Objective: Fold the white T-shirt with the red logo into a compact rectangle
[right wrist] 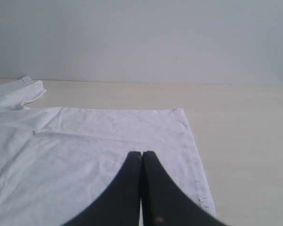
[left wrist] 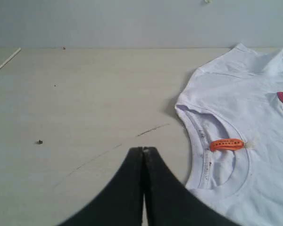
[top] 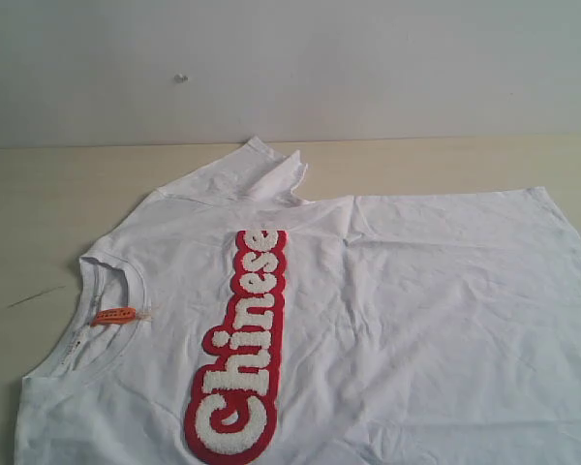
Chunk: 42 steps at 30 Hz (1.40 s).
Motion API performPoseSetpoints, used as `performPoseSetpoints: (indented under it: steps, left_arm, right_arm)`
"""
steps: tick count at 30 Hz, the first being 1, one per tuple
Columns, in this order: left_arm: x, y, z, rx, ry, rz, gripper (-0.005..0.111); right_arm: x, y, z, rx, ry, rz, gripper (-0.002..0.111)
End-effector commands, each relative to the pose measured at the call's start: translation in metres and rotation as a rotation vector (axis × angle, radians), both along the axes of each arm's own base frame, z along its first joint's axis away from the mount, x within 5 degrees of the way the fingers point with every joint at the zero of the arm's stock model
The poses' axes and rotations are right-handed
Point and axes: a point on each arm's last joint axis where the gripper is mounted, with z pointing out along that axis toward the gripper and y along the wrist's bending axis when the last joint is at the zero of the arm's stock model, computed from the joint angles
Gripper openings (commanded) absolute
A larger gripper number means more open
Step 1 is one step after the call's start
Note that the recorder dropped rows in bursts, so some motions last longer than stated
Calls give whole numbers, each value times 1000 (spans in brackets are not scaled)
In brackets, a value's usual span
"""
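Exterior view is showing the white T-shirt (top: pixel 416 320) spread on the table (top: pixel 39 194). I am judging it limp, light, best pinched at hem corners. Left gripper (left wrist: pixel 143 150) and right gripper (right wrist: pixel 141 153) are sitting closed, empty.

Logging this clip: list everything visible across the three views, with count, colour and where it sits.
white T-shirt: one, white, spread front-up on the table, cut off by the exterior view's bottom and right edges.
red logo: one, red with white letters, along the chest.
neck tag: one, orange, inside the collar.
table: one, pale beige, under the shirt.
wall: one, pale grey, behind the table.
left gripper: one, black, fingers together, over bare table beside the collar.
right gripper: one, black, fingers together, over the shirt near its hem.
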Motion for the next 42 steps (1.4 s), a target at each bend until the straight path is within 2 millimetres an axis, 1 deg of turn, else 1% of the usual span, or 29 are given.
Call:
performPoseSetpoints:
  steps: [1,4,8,14,15,16,17,18,19,20,22,23,25,27,29,30,33,34,36,37,40,42]
  left_arm:
    - [0,0,0,-14,-15,2,3]
    - [1,0,4,-3,-52,1,3]
    - [2,0,12,-11,-147,1,3]
    - [3,0,32,-64,-369,7,3]
    - [2,0,40,-76,-455,8,3]
    - [1,1,44,-82,-502,9,3]
    - [-1,1,53,-208,-596,7,3]
    - [-3,1,56,-320,-636,2,3]
    - [-4,1,61,-522,-678,-17,3]
    - [-5,1,62,-558,-693,-25,3]
    - [-6,1,67,-554,-712,-39,2]
    - [-9,1,77,-565,-739,-50,0]
    - [-15,0,100,-549,-791,-74,0]
    - [-15,-2,126,-524,-774,-91,0]
    - [-11,-5,153,-529,-758,-113,0]
    - [-9,-6,167,-500,-765,-126,0]
    - [-2,-8,192,-421,-760,-132,0]
    - [2,-8,201,-382,-747,-125,0]
    - [16,-8,219,-268,-710,-110,0]
    - [29,-8,227,-207,-674,-95,0]
    - [53,-6,233,-202,-598,-65,0]
    - [69,-5,231,-248,-532,-43,0]
  right_arm:
    - [0,0,0,-8,-16,2,0]
    - [1,0,3,-24,-43,2,0]
    - [1,0,11,-47,-131,3,0]
    - [0,0,33,6,-386,-1,0]
    - [-2,0,39,31,-456,0,0]
    - [-2,0,42,64,-489,2,0]
    - [-3,0,45,158,-533,10,0]
    - [-4,0,47,221,-560,17,0]
    - [-6,0,51,277,-616,32,0]
    - [-7,0,54,300,-650,40,0]
    - [-8,0,57,335,-687,52,0]
    - [-11,1,70,339,-712,60,0]
    - [-18,2,92,337,-735,66,0]
    - [-26,3,116,334,-759,72,0]
    - [-36,4,143,322,-801,81,0]
    - [-41,4,155,298,-808,78,0]
    - [-46,5,180,227,-761,58,0]
    - [-46,5,191,196,-733,49,0]
    - [-41,5,205,131,-639,29,0]
    - [-37,4,219,87,-592,21,0]
    - [-21,3,233,19,-503,11,0]
    - [-5,1,237,-60,-444,0,0]
